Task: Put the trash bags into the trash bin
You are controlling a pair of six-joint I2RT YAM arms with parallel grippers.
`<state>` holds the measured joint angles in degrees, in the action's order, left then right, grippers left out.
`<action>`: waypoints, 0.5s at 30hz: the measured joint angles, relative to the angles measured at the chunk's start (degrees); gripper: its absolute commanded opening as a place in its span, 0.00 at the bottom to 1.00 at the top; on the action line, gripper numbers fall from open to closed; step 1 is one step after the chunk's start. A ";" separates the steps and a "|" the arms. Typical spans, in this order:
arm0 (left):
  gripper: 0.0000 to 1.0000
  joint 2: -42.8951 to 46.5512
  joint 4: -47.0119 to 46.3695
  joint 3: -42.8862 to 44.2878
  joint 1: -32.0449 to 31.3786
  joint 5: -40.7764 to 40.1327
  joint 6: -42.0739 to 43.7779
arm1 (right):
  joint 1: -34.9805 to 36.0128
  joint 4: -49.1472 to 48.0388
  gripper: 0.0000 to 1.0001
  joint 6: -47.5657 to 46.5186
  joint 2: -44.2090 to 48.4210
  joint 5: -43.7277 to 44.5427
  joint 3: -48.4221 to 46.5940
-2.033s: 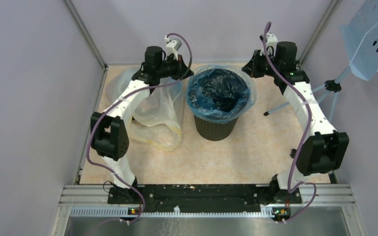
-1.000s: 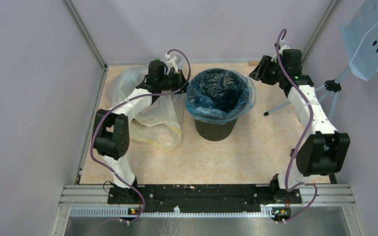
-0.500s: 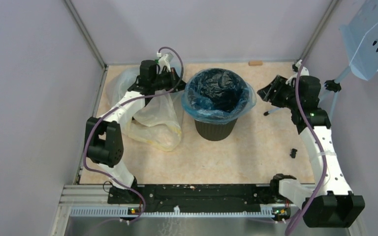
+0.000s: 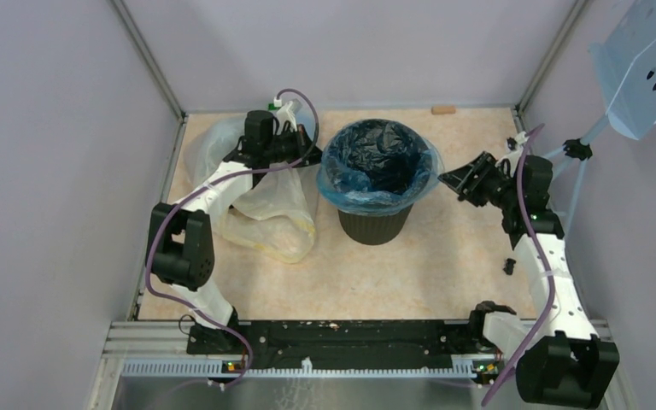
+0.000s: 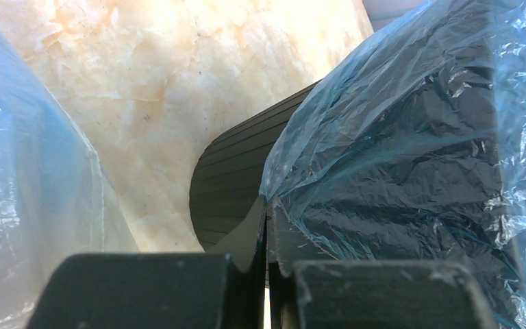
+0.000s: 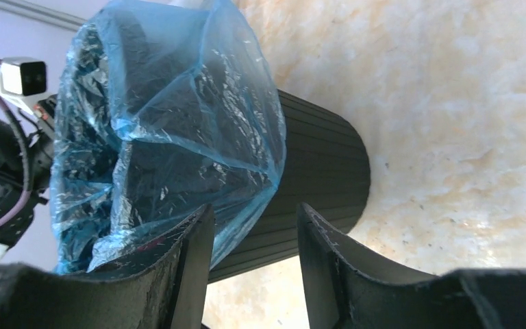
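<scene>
The black ribbed trash bin (image 4: 374, 224) stands in the middle of the floor. A thin blue trash bag (image 4: 377, 167) lines it, its edge folded down over the rim. My left gripper (image 4: 311, 150) is at the bin's left rim; in the left wrist view the left gripper (image 5: 267, 209) is shut, with the bag's (image 5: 397, 157) edge pinched at its tips beside the bin's wall (image 5: 229, 181). My right gripper (image 4: 449, 179) hovers just right of the bin. In the right wrist view the right gripper (image 6: 255, 221) is open and holds nothing, the bag's (image 6: 171, 116) skirt and the bin (image 6: 325, 171) just ahead.
A large clear yellowish plastic bag (image 4: 266, 205) lies left of the bin, under my left arm. At the right wall stand a light blue perforated panel (image 4: 649, 60) and its stand (image 4: 574, 152). A small black part (image 4: 509, 266) lies on the floor at the right.
My right arm swung from the bin's far right rim out to its right side and came lower. My left gripper drew slightly left with the bag's edge.
</scene>
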<state>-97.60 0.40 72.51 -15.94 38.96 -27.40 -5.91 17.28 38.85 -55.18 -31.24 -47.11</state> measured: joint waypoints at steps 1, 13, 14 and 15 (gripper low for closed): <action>0.00 0.00 0.02 0.00 0.00 0.07 0.00 | -0.02 -1.05 0.47 0.72 -0.42 -0.79 0.31; 0.00 0.00 0.00 0.00 0.00 0.72 -0.24 | -0.02 -10.84 0.44 7.26 -5.01 -4.20 2.86; 0.00 0.00 0.00 0.00 0.00 0.70 -0.24 | -0.02 -11.04 0.43 7.50 -5.42 -4.17 3.15; 0.00 0.00 0.00 0.00 0.00 0.70 -0.22 | -0.02 -11.37 0.43 7.78 -5.70 -4.11 3.48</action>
<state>-97.60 0.40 72.51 -15.94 39.66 -27.62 -5.93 5.91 46.63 -60.88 -35.35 -43.64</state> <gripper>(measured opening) 0.004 0.438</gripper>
